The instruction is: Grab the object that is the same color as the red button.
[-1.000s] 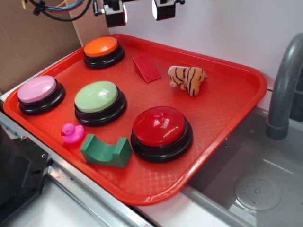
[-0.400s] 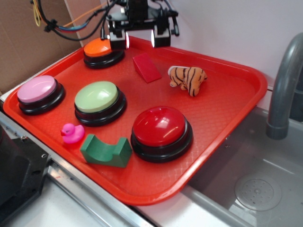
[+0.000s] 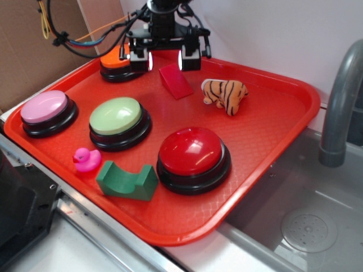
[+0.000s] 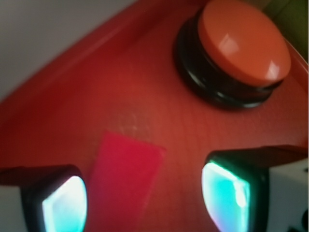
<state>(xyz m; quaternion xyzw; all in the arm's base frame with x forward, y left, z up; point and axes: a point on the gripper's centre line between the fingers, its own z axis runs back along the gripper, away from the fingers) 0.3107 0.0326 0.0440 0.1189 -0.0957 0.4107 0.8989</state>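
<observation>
The small matte red wedge block (image 3: 176,81) lies near the back of the red tray (image 3: 272,136). In the wrist view the wedge (image 4: 126,179) shows between the two lit fingers, closer to the left one. My gripper (image 3: 165,60) hovers open just above the wedge's rear end, its jaws wide apart and touching nothing. The big glossy red button (image 3: 193,154) on its black base sits toward the tray's front right.
An orange button (image 3: 116,61) stands just left of the gripper, also in the wrist view (image 4: 244,43). A plush tiger (image 3: 225,94), green button (image 3: 117,118), pink button (image 3: 45,109), pink duck (image 3: 86,159) and green arch block (image 3: 127,180) share the tray. A grey faucet (image 3: 340,102) rises at right.
The gripper has come down from the top edge of the view toward the tray and now sits low over the red wedge. Nothing on the tray has moved.
</observation>
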